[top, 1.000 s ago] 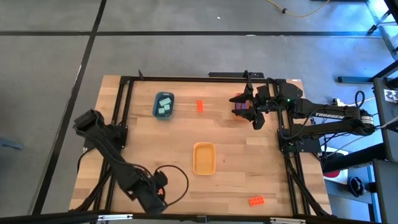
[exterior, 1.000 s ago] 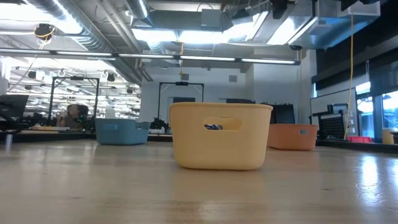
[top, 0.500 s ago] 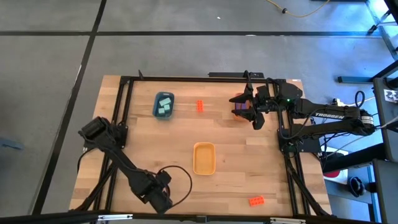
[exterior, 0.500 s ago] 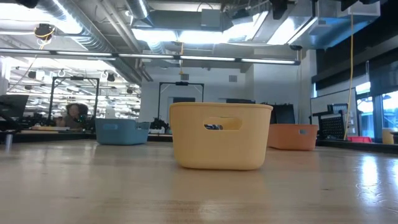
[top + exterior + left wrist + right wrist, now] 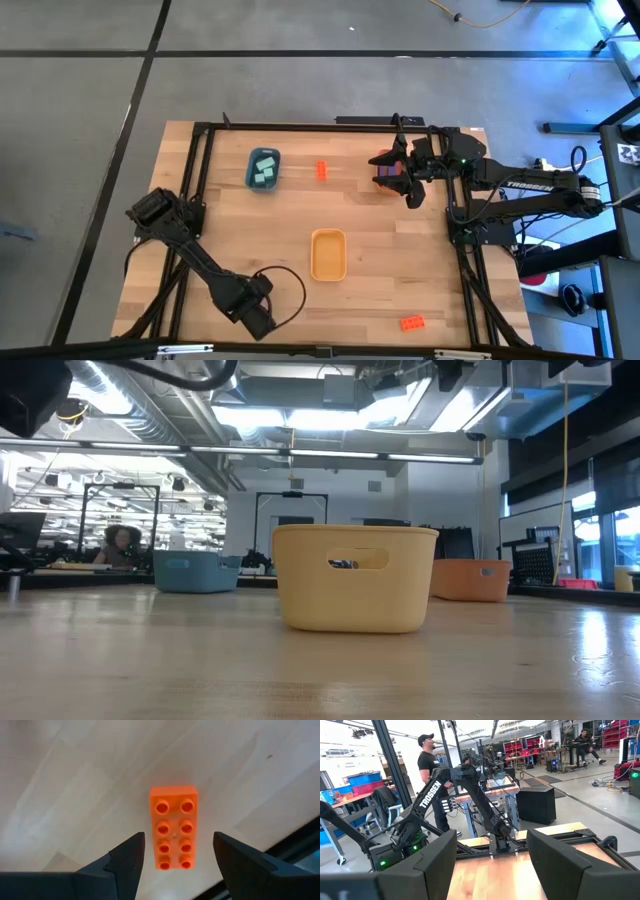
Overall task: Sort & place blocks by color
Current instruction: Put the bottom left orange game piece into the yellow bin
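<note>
The left gripper (image 5: 175,855) hangs over the near left part of the table (image 5: 370,290), fingers spread wide, and an orange-red brick (image 5: 173,827) lies flat on the wood straight below the gap, studs up, untouched by either finger. From overhead that arm's wrist sits close to the near edge, and the brick beneath it is hidden.

Over on the far right, the right gripper (image 5: 403,172) hovers above the orange tray (image 5: 380,160), jaws wide with nothing between them in its wrist view. Something purple shows inside that tray, mostly covered by the gripper.

Now the rest of the board. The blue tray (image 5: 263,169) at the far left holds mint-green bricks (image 5: 265,170). Just to its right, a second orange-red brick (image 5: 322,169) lies loose on the wood. The yellow tray (image 5: 328,254) stands mid-table; whether anything is in it cannot be told from the level view. A third orange-red brick (image 5: 411,323) lies near the front edge, to the right.

A person (image 5: 431,775) in a dark shirt stands in the room beyond.
</note>
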`<state>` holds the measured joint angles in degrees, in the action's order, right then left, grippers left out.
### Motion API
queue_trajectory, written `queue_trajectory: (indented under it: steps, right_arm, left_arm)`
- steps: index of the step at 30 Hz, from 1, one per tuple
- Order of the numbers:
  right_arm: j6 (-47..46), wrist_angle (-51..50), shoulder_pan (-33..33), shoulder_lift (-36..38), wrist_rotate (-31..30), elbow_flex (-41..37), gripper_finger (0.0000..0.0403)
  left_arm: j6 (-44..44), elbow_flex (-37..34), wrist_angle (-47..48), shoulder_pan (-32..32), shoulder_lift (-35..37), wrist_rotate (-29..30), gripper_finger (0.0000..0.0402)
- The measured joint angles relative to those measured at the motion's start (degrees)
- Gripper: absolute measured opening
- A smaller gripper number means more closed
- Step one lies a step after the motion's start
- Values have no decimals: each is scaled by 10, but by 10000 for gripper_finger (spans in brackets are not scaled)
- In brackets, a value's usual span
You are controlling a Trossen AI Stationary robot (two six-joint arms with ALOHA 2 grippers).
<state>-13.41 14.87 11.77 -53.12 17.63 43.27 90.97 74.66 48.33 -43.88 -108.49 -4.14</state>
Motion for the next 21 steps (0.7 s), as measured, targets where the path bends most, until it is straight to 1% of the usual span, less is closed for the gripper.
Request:
queue_trajectory:
  steps: [5,15,21]
  right_arm:
    - [0,0,0,0,0,0,243]
    - [0,0,0,0,0,0,243]
    - [0,1,0,0,0,0,243]
  left_arm:
    - [-1,-15,-2,0,0,3,228]
    - [-1,-56,-73,1,0,-10,228]
    - [-10,-73,-85,1,2,-14,228]
